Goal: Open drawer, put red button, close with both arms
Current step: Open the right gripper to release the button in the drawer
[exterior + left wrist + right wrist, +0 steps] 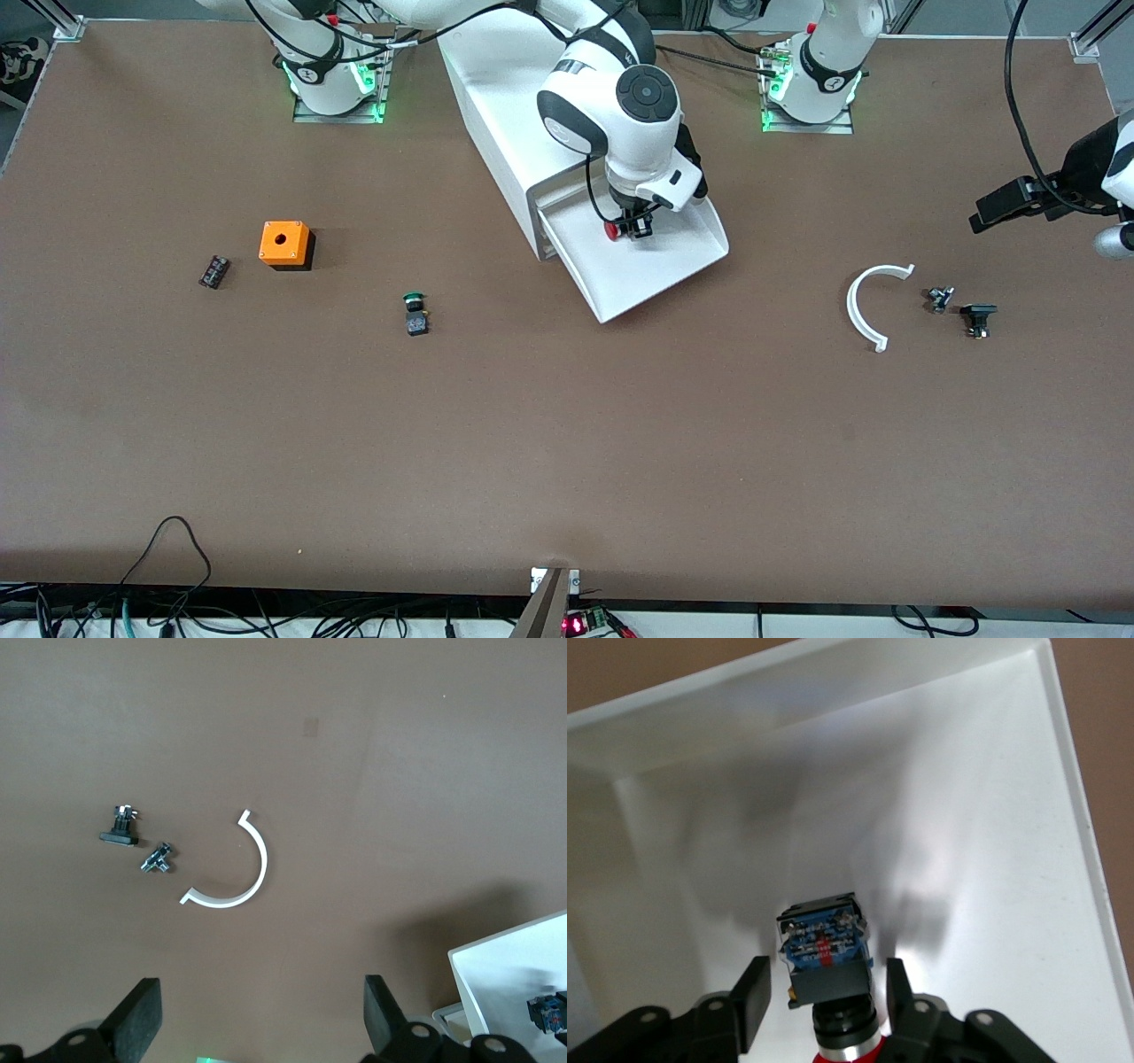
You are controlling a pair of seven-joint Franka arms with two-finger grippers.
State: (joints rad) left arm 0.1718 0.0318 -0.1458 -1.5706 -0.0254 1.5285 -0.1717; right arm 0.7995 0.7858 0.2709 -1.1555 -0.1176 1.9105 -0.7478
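The red button (828, 970) lies in the pulled-out drawer (660, 266) of the cabinet (496, 115), between the right gripper's (636, 226) spread fingers, not clamped. The left gripper (257, 1014) waits open above a white arc (864, 306) and two small dark parts (961, 310). One green button (415, 312), one orange box (285, 245) and one connector (213, 271) lie toward the right arm's end.

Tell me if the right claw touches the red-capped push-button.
Apart. Right wrist view shows a gap between the right claw's fingers and the red-capped push-button.
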